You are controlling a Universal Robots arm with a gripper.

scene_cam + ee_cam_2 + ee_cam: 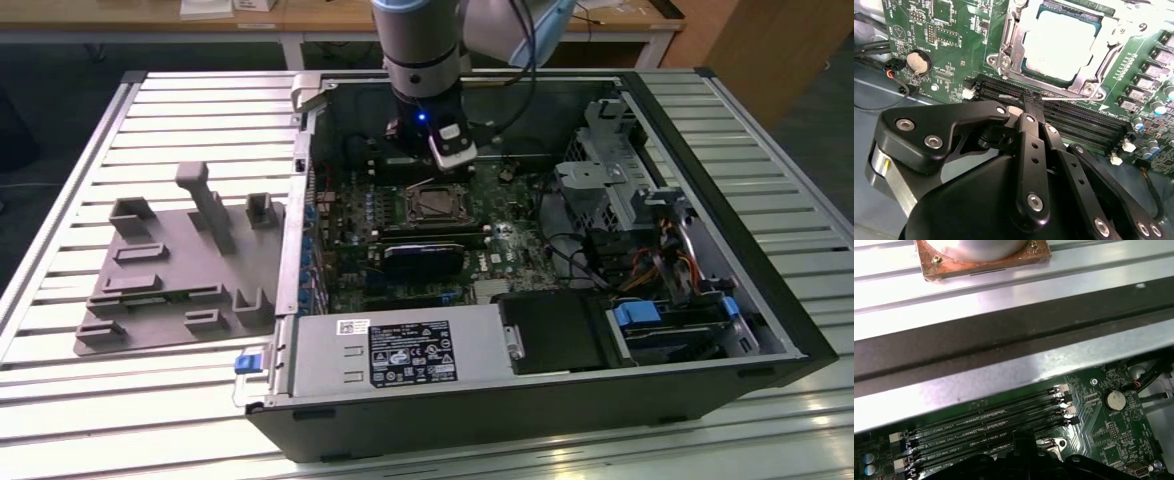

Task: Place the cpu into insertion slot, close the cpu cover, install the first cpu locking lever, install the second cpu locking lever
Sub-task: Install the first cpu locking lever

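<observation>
The fingers [1032, 105] are seen pressed together, their tips set against a thin silvery locking lever [1056, 98]. Just beyond the tips, the cpu [1061, 42] is seated in the insertion slot [434, 204], framed by the lowered cpu cover [1087, 75].

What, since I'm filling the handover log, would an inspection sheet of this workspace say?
Surface: slatted metal table carrying an open computer case.
Job's things: cpu seated in the insertion slot; cpu cover lies down around it.
Clutter: grey fixture tray; metal cylinder on a copper-coloured plate, on the slats.
Grippers: end effector shut, tip at a thin silvery lever beside the socket.
Cables: black wires by the board; coloured bundle at the exterior view's right.
Surroundings: wooden desks behind.
</observation>
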